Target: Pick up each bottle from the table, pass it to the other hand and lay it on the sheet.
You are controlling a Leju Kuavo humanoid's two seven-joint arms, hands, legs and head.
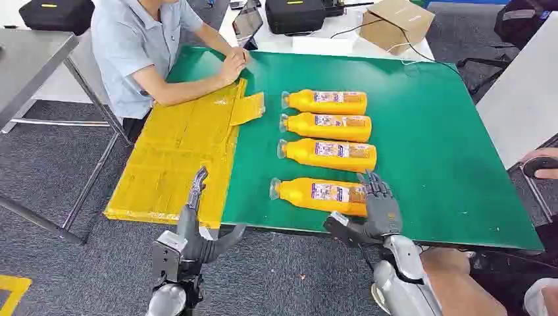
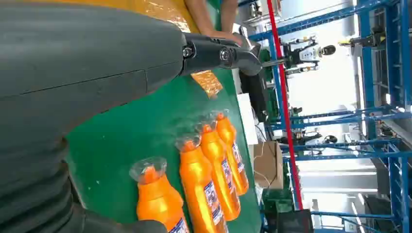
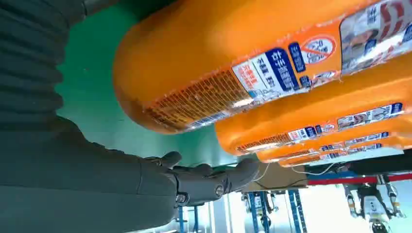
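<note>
Several orange bottles lie side by side on the green mat [image 1: 428,131], caps pointing at the yellow sheet [image 1: 177,158] on the left part of the table. The nearest bottle [image 1: 316,192] lies by the front edge. My right hand [image 1: 378,210] is at its base end, fingers spread over the base and thumb out toward the table edge, not closed around it. The right wrist view has that bottle [image 3: 233,53] close above the hand's straight fingers [image 3: 214,179]. My left hand [image 1: 194,230] hovers open at the sheet's front edge, holding nothing; its wrist view looks across the bottles [image 2: 158,199].
A person [image 1: 145,46] sits at the far left corner, forearms resting on the table beside the sheet's far end. A tablet [image 1: 248,23], a black case [image 1: 294,14] and a cardboard box [image 1: 395,23] stand beyond the mat. Another person's hand [image 1: 539,164] is at the right edge.
</note>
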